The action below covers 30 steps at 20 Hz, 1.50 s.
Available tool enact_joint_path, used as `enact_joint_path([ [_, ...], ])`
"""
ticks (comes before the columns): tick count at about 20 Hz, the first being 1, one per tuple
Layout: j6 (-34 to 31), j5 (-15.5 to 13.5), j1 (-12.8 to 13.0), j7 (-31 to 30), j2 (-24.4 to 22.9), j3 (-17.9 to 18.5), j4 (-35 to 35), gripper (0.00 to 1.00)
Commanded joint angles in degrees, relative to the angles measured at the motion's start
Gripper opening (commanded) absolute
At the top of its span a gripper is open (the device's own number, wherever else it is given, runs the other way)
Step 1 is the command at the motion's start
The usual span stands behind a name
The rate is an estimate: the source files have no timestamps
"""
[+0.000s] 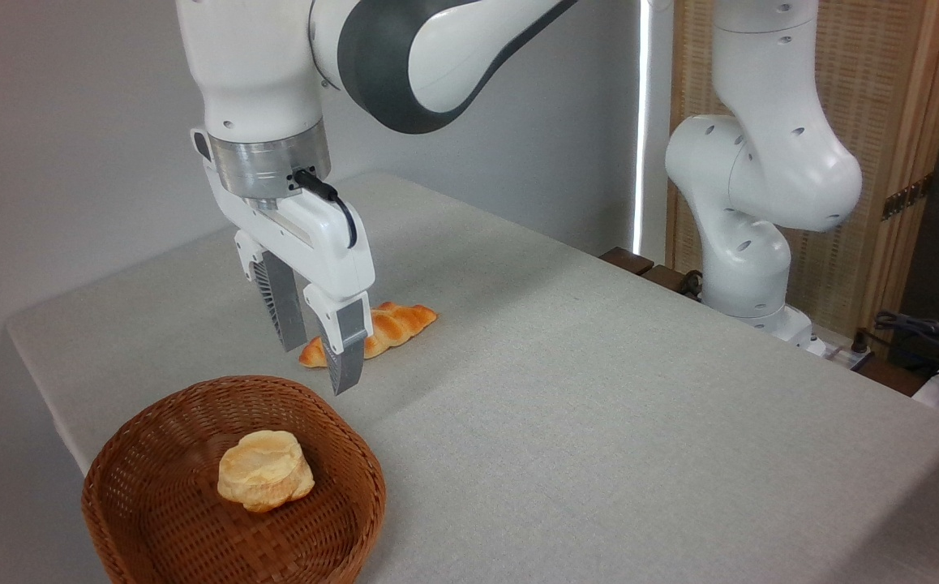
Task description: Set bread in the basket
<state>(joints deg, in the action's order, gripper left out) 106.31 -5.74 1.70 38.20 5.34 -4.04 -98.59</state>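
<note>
Gripper (pixel 317 362) fingers released, poised over the bread (pixel 392 326), which lies on the table (pixel 599 405) beyond the basket (pixel 153 454). Recommend descending squarely, straddling the roll's middle before closing.

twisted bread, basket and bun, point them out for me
twisted bread (pixel 401 321): fixed camera, ridged right half
basket (pixel 360 466): fixed camera, braided rim on right
bun (pixel 265 470): fixed camera, top middle

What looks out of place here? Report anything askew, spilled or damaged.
Nothing stands out. The twisted roll lies whole on the table, outside the basket, partly hidden behind the open gripper. A round bun sits in the basket. No spills or damage show.
</note>
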Motion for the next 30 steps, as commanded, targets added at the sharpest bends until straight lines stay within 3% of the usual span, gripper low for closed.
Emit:
enact_joint_path([
  [1, -2.15, -0.5, -0.91, 1.35, -1.03, -0.45, 0.15, 1.0],
  [20, -2.16, -0.59, -0.73, 1.09, -1.82, -1.06, -0.54, 1.0],
  [28, 1.53, -0.59, 0.23, 1.53, -8.05, -3.69, -11.08, 1.0],
  [30, 2.14, -0.59, 2.16, 1.53, -9.64, -3.96, -13.46, 1.0],
])
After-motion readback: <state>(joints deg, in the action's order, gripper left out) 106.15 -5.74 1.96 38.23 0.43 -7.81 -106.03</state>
